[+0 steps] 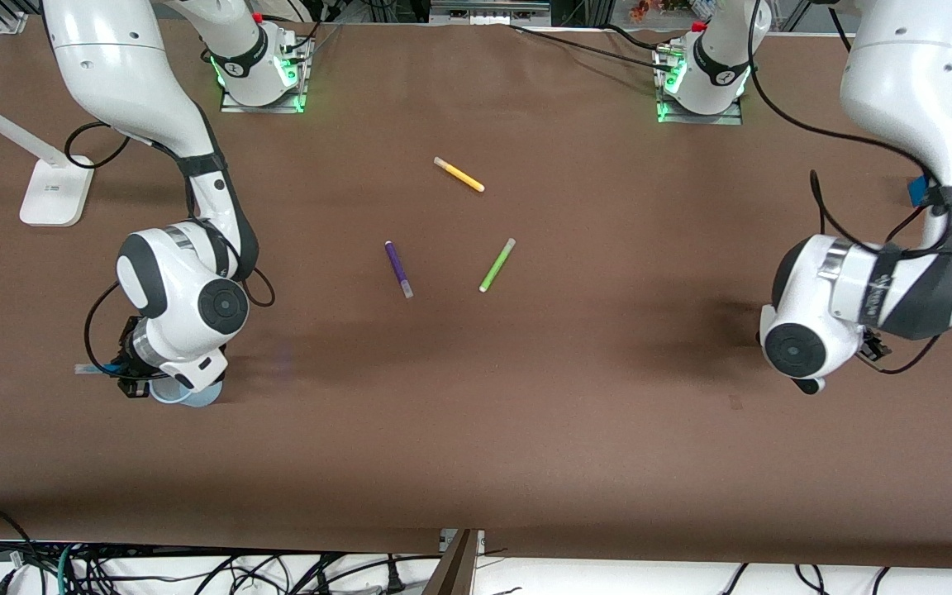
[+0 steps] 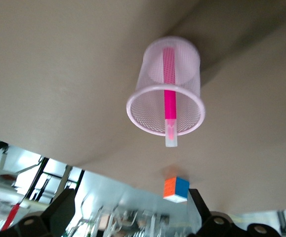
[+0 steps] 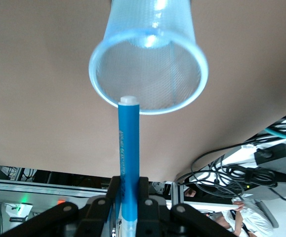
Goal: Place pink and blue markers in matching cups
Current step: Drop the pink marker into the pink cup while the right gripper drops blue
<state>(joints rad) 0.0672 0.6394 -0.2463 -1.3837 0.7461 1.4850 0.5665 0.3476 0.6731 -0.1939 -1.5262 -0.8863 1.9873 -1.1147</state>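
Count: two cups, five pens. The pink marker [image 2: 169, 94] stands in the pink cup [image 2: 147, 79] under the spread left pincer [image 2: 133, 210]; the right pincer [image 3: 129, 205] pinches the blue marker [image 3: 129, 163] over the blue cup [image 3: 150, 64]. Purple pen [image 1: 398, 268], green pen [image 1: 497, 264] and yellow pen [image 1: 459, 174] lie mid-counter [image 1: 575, 397], brown and matte; cables run along its edge.

Pink marker [image 2: 169, 94] stands in the pink cup [image 2: 182, 69].
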